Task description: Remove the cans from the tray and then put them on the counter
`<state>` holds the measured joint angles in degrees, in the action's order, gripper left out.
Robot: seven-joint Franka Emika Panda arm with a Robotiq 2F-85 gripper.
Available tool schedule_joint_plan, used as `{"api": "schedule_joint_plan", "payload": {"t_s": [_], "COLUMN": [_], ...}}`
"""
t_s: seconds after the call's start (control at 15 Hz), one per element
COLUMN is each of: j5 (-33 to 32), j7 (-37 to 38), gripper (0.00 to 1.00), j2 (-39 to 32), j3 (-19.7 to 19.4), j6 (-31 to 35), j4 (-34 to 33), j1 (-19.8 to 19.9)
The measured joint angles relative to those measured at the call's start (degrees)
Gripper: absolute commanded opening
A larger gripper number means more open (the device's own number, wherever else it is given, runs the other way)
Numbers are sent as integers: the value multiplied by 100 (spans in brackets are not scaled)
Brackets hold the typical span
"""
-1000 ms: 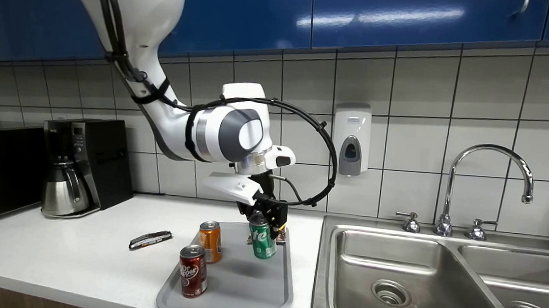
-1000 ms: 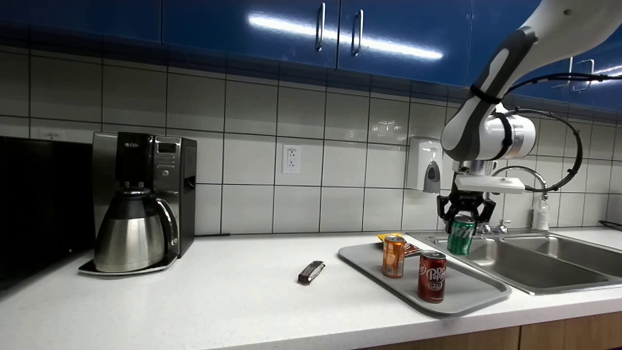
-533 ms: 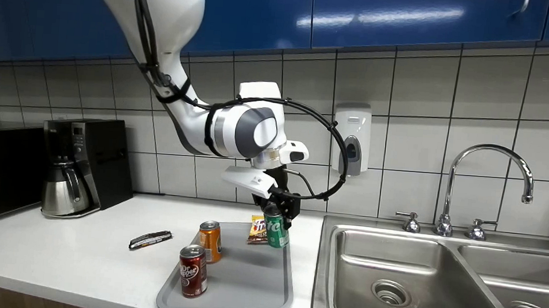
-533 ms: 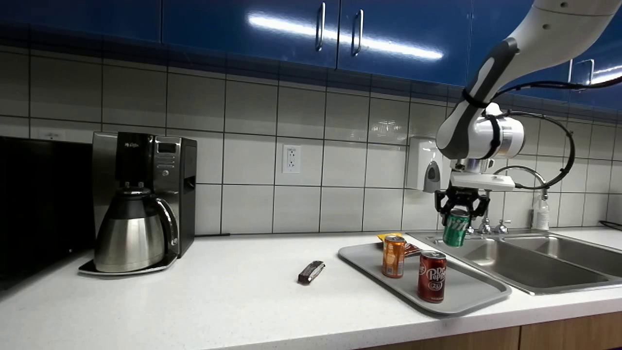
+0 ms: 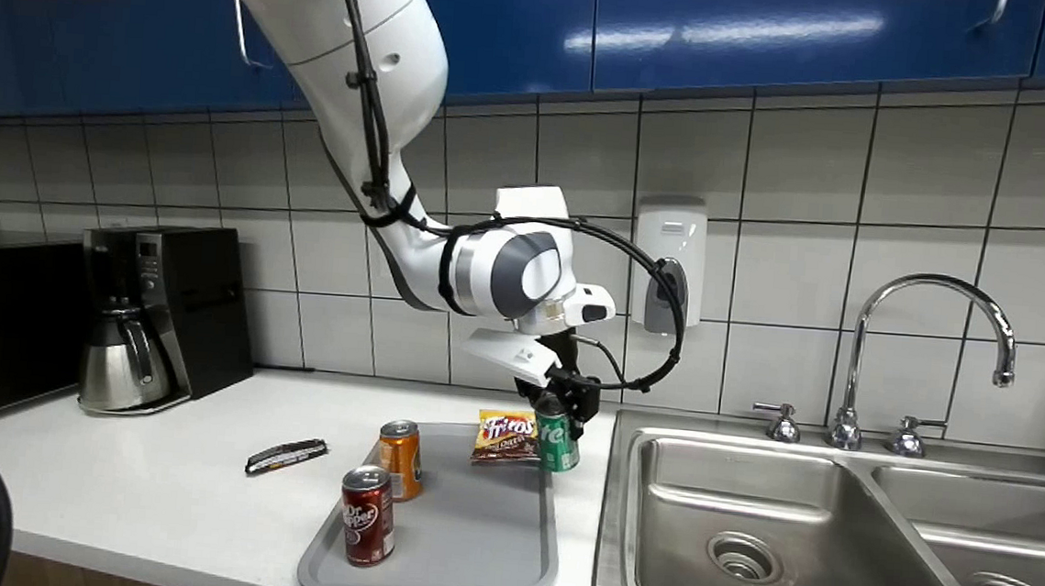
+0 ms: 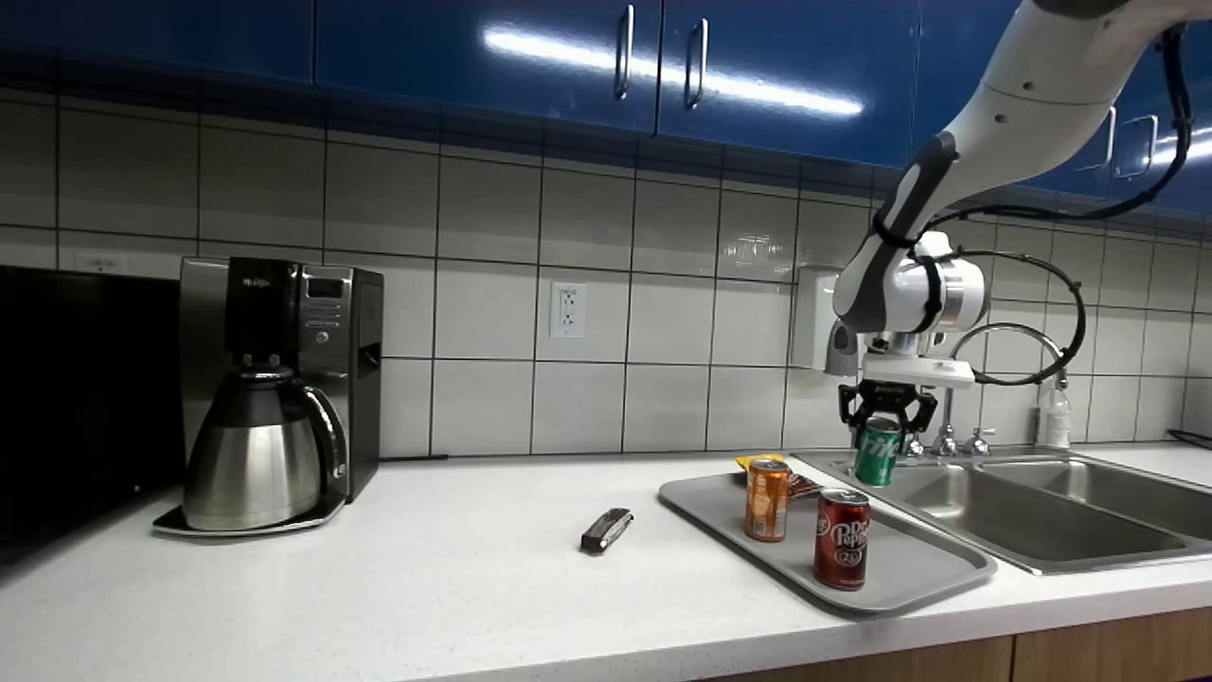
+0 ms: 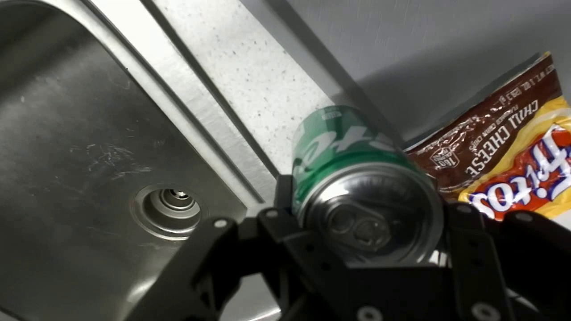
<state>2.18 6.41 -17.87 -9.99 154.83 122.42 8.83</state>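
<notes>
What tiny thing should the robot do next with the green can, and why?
Probably nudge the end effector a tiny bit away from the tray, toward the sink. It's gripping the green can, and in the wrist view the can's bottom end overlaps the line where the tray meets the strip of counter. Lowering right here might bump the tray's edge.

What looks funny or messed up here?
Nothing looks spilled or broken. The odd one out is the chip bag: it lies on the tray where the orange can and dark red can stand, a snack among drinks.
</notes>
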Motion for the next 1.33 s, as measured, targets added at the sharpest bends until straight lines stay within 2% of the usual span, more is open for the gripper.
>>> {"api": "schedule_joint_plan", "payload": {"t_s": [0.67, 1.0, 1.33], "j5": [124, 174, 421], "j7": [16, 19, 19], "gripper": [38, 38, 38], "j2": [-1037, -1237, -1243], "j3": [-39, -37, 22], "j6": [-38, -119, -570], "j4": [-1000, -1185, -1334], "j1": [206, 246, 246]}}
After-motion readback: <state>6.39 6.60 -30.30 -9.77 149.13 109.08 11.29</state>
